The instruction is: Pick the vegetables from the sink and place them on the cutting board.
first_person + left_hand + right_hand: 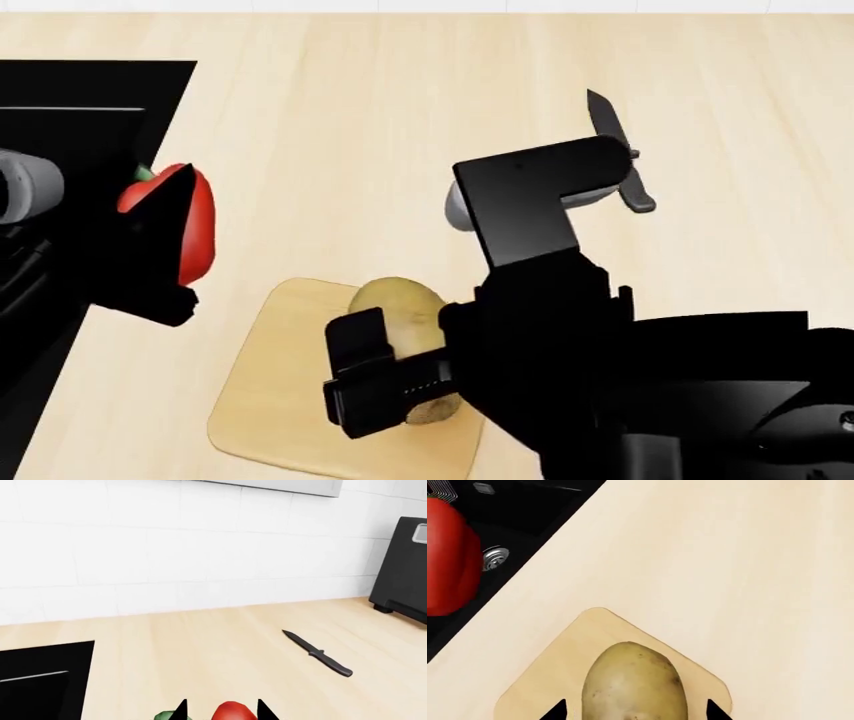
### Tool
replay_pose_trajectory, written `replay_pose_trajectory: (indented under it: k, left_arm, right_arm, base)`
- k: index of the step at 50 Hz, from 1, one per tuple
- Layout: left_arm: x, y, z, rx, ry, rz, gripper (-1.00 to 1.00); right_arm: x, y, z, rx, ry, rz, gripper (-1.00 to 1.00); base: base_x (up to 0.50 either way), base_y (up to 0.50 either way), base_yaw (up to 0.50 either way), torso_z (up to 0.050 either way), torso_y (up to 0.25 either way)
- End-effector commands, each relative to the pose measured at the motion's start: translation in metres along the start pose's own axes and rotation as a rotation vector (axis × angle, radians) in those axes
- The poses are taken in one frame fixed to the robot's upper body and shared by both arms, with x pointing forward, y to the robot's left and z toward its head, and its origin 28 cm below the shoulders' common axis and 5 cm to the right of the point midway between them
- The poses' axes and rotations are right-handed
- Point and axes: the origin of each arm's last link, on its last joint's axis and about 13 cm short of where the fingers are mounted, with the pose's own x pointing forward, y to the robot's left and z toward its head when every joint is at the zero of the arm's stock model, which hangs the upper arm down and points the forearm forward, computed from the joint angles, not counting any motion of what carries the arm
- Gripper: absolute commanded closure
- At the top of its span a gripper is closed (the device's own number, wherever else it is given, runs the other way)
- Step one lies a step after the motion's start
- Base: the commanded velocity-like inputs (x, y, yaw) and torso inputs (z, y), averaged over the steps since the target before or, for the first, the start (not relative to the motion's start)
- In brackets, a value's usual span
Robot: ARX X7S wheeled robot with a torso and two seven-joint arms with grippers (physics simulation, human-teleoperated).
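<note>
While the potato (pixel 404 330) lies on the cutting board (pixel 274 400) near the surface's front edge, the right pincer (pixel 635 711) straddles it, spread. Pinching the red bell pepper (pixel 187 222) above the sink's (pixel 80 110) edge, the left pincer (pixel 221 711) might release early, dropping it short of the board.

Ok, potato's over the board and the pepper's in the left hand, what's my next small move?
Probably carry the left gripper rightward toward the cutting board: the red bell pepper it holds hangs over the counter edge by the sink, short of the board, where the potato sits.
</note>
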Motion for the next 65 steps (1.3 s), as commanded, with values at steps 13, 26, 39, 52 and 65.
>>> replay_pose_trajectory:
  k: [13, 26, 39, 52, 65]
  left_arm:
    - [-0.001, -0.011, -0.015, 0.045, 0.051, -0.048, 1.0]
    - [0.0, -0.023, -0.027, 0.079, 0.098, -0.099, 1.0]
    - [0.004, -0.029, -0.036, 0.084, 0.14, -0.113, 1.0]
    - [0.005, -0.035, -0.044, 0.069, 0.186, -0.138, 1.0]
    - [0.002, -0.039, -0.041, 0.053, 0.194, -0.158, 1.0]
  right_arm:
    - [-0.07, 0.01, 0.051, -0.077, -0.416, -0.149, -1.0]
    - [-0.074, 0.003, 0.053, -0.037, -0.542, -0.239, -1.0]
    - [-0.073, 0.001, 0.051, -0.022, -0.538, -0.237, -1.0]
    - [-0.071, 0.0, 0.047, -0.003, -0.525, -0.228, -1.0]
    - [-0.066, -0.001, 0.04, 0.027, -0.502, -0.204, -1.0]
  base:
    - [0.0, 0.0, 0.0, 0.0, 0.0]
    - [0.0, 0.0, 0.0, 0.0, 0.0]
    - [0.0, 0.0, 0.0, 0.0, 0.0]
    - [0.0, 0.0, 0.0, 0.0, 0.0]
    - [0.0, 0.0, 0.0, 0.0, 0.0]
